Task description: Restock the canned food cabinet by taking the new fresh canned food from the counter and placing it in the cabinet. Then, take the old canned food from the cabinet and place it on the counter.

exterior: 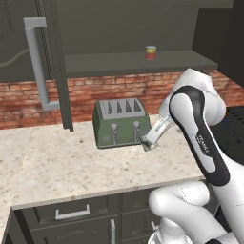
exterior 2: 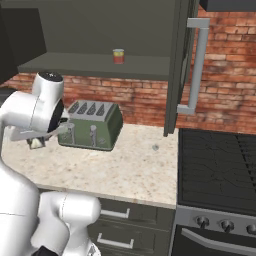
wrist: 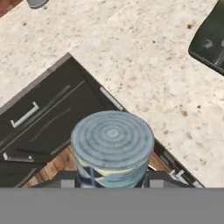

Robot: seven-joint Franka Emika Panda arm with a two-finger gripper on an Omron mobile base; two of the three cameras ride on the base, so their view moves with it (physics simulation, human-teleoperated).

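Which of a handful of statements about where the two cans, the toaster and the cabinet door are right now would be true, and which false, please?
1. The red can stands on the cabinet shelf. True.
2. The gripper is empty. False: it is shut on the blue-grey can.
3. The green toaster sits on the counter against the brick wall. True.
4. The cabinet door is closed. False: it stands open, its bar handle facing out.
5. The blue-grey can rests on the stovetop. False: it is held above the counter's edge and the drawers.
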